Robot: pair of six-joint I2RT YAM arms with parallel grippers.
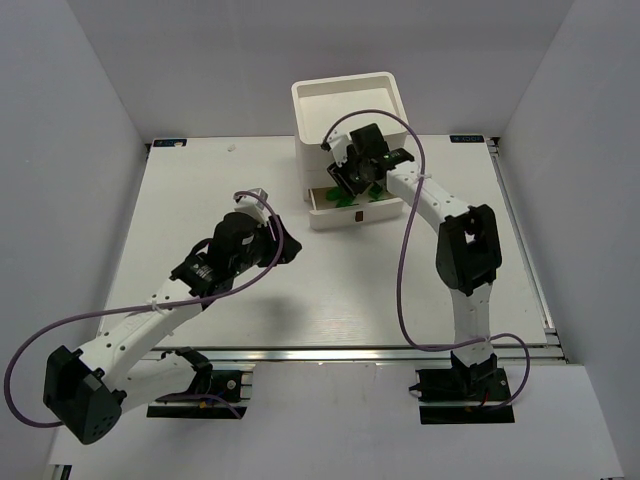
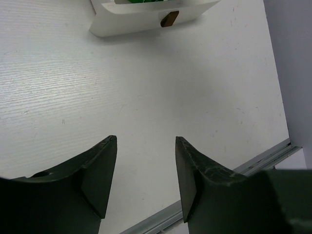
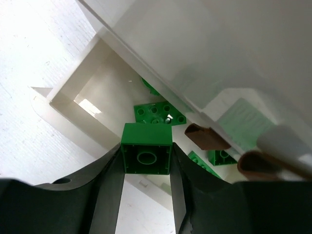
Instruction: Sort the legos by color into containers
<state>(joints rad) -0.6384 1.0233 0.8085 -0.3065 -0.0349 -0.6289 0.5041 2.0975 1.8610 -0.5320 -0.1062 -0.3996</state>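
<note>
Between the right fingers [image 3: 109, 183] sits one green brick [image 3: 146, 155], pinched on two sides, with its hollow underside turned to the wrist camera. It hangs over the pulled-out drawer [image 3: 73, 117] of the white drawer unit [image 1: 308, 160], near the drawer's front wall, and it does not lie inside. In this drawer lie other green bricks [image 3: 158, 113], some with the studs up; how many is not possible to tell, because the body of the unit covers part of them. Two brown handles [image 3: 204, 137] of the closed drawers show just beside the held brick. On top of the unit stands a tray [image 1: 298, 110]. The left fingers [image 2: 97, 175] are spread wide and hold nothing; they hover over the worktop [image 2: 146, 87], well apart from the drawer, whose front handle [image 2: 169, 18] faces them.
</note>
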